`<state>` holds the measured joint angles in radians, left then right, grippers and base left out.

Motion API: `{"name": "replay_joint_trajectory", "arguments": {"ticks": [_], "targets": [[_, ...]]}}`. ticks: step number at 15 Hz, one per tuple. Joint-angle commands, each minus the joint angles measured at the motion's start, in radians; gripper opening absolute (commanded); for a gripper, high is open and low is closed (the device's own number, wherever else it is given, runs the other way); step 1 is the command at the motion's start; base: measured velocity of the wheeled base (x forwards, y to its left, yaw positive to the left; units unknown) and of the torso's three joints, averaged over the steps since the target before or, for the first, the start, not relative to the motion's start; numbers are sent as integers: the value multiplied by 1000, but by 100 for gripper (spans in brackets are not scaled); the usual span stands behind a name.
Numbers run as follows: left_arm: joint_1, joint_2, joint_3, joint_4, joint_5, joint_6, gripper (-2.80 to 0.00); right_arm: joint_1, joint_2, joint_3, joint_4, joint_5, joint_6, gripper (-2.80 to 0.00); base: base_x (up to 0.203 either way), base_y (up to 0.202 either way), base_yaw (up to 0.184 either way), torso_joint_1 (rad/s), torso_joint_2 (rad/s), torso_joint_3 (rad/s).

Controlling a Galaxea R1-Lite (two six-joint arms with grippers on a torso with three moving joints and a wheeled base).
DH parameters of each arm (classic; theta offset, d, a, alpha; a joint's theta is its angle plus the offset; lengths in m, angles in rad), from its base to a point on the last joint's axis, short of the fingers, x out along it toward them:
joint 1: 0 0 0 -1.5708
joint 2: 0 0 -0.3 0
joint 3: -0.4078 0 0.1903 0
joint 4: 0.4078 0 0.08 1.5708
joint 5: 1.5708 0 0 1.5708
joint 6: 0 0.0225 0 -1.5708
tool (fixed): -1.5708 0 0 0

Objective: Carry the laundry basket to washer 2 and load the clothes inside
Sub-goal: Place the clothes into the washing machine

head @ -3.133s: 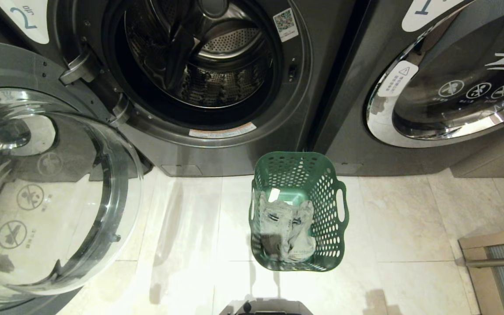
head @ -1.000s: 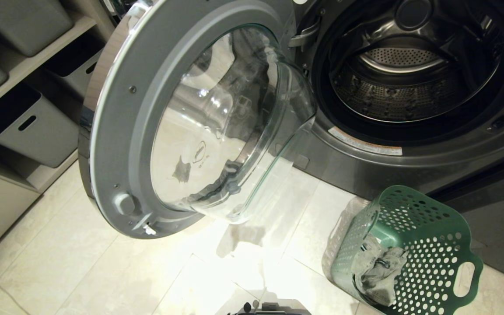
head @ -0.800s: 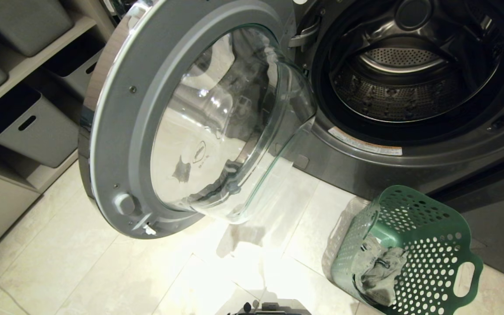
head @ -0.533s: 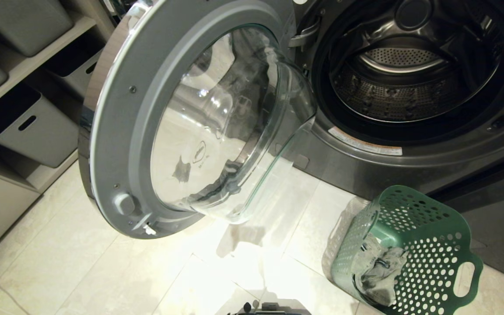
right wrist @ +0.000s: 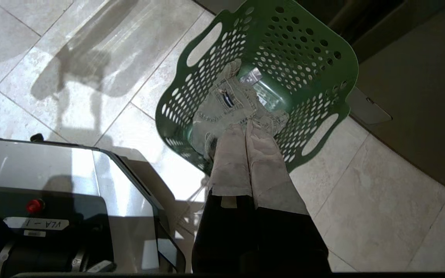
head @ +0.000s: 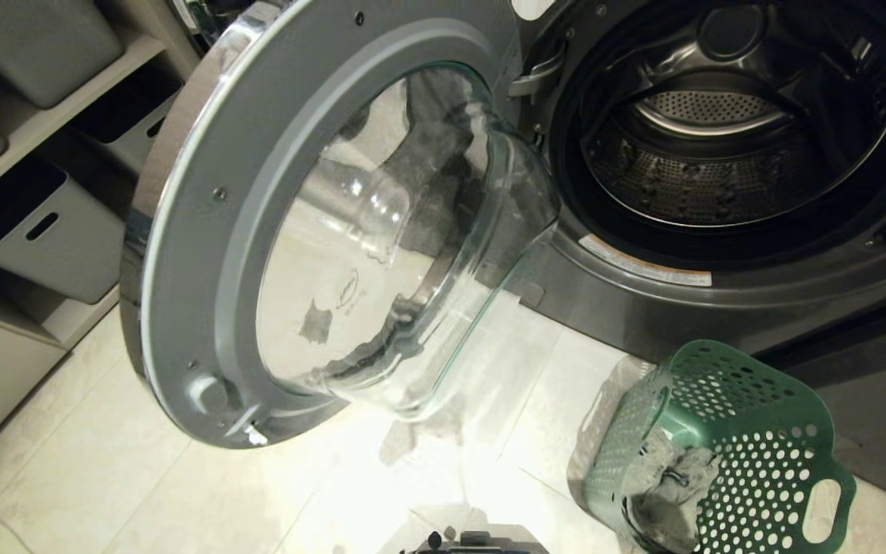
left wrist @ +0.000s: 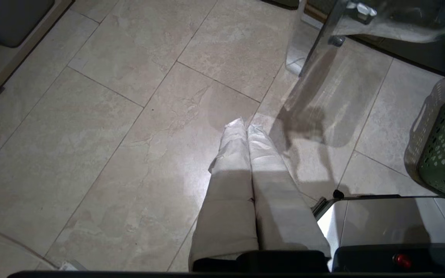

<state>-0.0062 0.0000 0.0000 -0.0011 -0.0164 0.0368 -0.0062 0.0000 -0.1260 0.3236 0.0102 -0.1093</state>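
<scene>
1. The right tool [right wrist: 245, 129] hangs with its fingers pressed together, holding nothing, directly above the clothes [right wrist: 228, 106]; the left tool [left wrist: 247, 129], equally closed and empty, hangs over bare floor [left wrist: 91, 135].
2. The clothes lie crumpled in the laundry basket [head: 751, 454], which stands on the floor at lower right of the head view.
3. Washer 2 [head: 727, 146] gapes at upper right, its door [head: 320, 231] swung wide at centre left.
4. Judgement: spread the right fingers before descending, pinch a raised fold, and lift clear of the basket rim.
</scene>
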Motion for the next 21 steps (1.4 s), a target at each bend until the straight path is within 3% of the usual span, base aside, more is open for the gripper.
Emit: {"name": "replay_joint_trajectory", "arguments": {"ticks": [1,4,11,14,17,21], "targets": [[0,2,2,0,0,0,-280,0,2,0,2,1,-1,-280,203,0,0,11,-1,-1],[0,2,2,1,0,0,-280,0,2,0,2,1,-1,-280,172,0,-2,6,1,2],[0,2,2,0,4,-33,-280,0,2,0,2,3,-4,-280,0,0,0,0,0,0],[0,2,2,0,16,-54,-280,0,3,-26,2,-1,37,-280,0,0,0,0,0,0],[0,2,2,0,16,-54,-280,0,72,-223,18,-19,55,-280,0,0,0,0,0,0],[0,2,2,0,16,-55,-280,0,474,-517,176,-44,150,-280,0,0,0,0,0,0]]}}
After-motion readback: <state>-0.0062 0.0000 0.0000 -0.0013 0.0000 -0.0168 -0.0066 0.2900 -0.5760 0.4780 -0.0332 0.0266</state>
